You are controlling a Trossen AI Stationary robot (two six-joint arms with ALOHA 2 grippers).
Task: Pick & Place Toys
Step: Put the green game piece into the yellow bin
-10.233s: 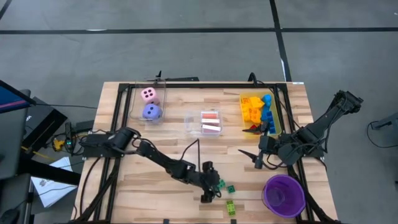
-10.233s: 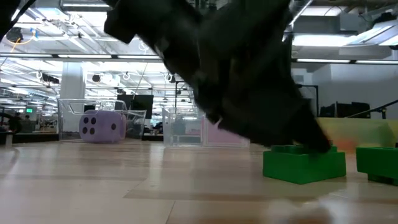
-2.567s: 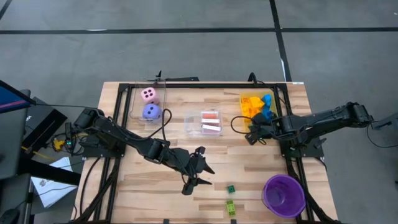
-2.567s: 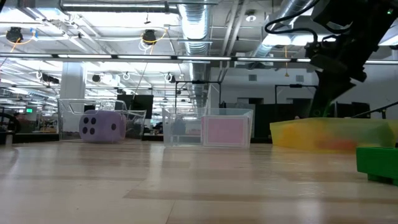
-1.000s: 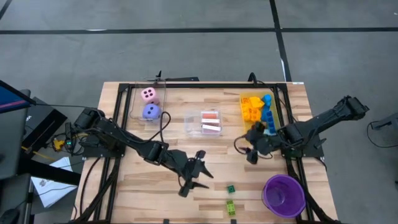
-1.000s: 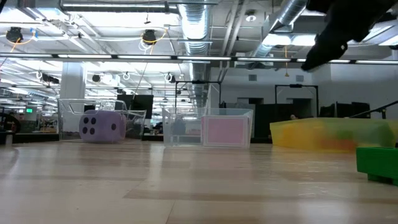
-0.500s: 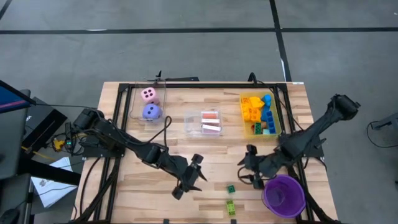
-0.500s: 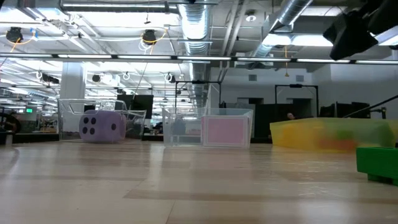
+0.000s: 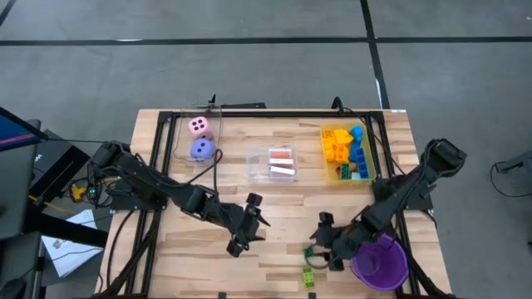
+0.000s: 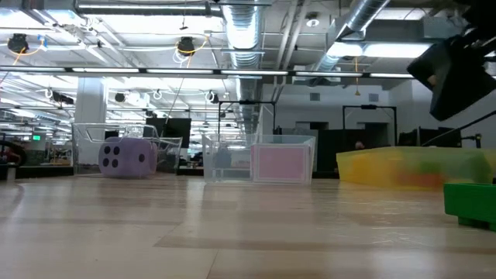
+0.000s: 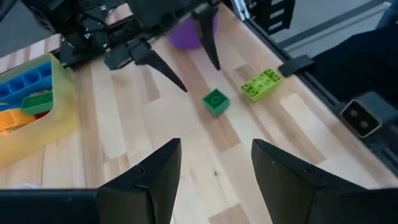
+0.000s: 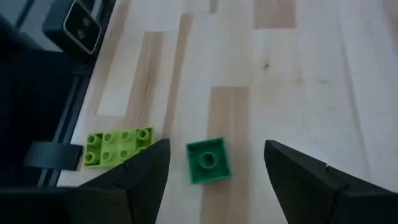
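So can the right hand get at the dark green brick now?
Probably yes. The right hand is open right by the green brick, which lies alone on bare wood, apart from the lime brick.

wood table: bins, purple cup, green bricks.

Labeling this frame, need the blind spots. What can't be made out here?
- Low view: green brick cut off by the picture's right edge; which brick it is, unclear.
- Low view: yellow bin blurred, contents unreadable.
- High view: cards too small to read.
- High view: purple cup partly covered by the right arm.
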